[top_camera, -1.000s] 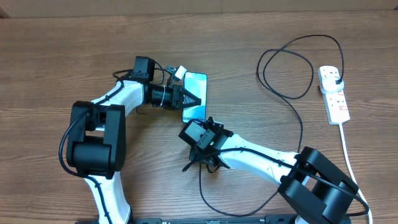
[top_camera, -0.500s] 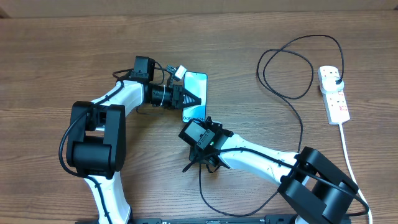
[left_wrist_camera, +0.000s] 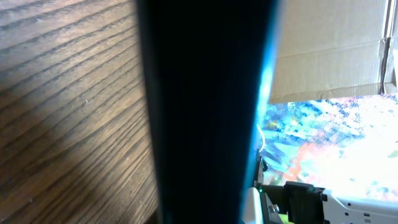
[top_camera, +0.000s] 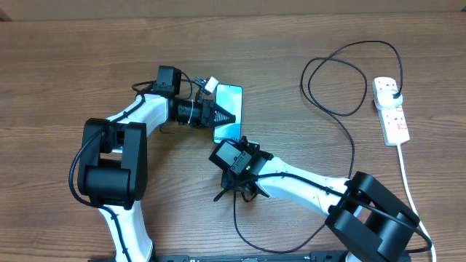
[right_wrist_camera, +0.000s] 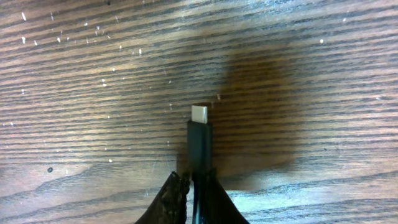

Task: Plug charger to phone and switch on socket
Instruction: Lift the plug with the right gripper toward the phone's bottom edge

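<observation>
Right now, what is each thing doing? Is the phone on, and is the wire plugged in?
phone, screen lit, no wire in it.
left pincer, shut on the phone.
cable, between the fingers just behind its end.
right pincer, closing on the cable.
tip, bare, over the wood.
plug, pushed into the power strip.
power strip switches, too small to tell on or off.

Left arm (top_camera: 138,113), right arm (top_camera: 306,185): white links, black joints.

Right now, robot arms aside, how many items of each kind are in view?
slim cyan-screened smartphone: 1
long thin black charger cable: 1
white oblong power strip: 1
Total: 3
</observation>
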You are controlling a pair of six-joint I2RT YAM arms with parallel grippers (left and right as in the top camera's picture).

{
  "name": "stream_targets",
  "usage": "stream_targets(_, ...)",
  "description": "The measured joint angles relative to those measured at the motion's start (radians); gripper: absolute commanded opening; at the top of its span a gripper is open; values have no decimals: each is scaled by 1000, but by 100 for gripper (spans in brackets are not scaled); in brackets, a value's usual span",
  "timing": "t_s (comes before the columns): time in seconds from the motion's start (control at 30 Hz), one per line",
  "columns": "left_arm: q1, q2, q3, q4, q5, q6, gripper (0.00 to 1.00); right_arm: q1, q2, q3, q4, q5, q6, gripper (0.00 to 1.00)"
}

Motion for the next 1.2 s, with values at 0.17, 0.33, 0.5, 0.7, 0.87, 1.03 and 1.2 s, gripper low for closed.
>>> stream_targets(0.17,0,0,0,-3,0,0,4,0,0,0,0,0,-2,4)
stream_targets(0.33,0,0,0,-7,7,15,4,-1,0,0,-2,-2,-3,4)
stream_targets(0.5,0,0,0,-17,55,64,4,-2,0,0,-31,-24,-33,4)
stream_targets(0.7,7,0,0,-29,77,86,4,-3,-69,0,-35,-73,-188,4)
stream_targets(0.87,47,0,0,-49,104,107,4,-21,-220,0,-39,-158,-304,4)
stream_targets(1.03,99,0,0,-88,150,156,4,-64,-269,-1,48,-322,-415,4)
stream_targets(1.2,105,0,0,-89,169,182,4,-68,-269,-52,190,-402,-443,4)
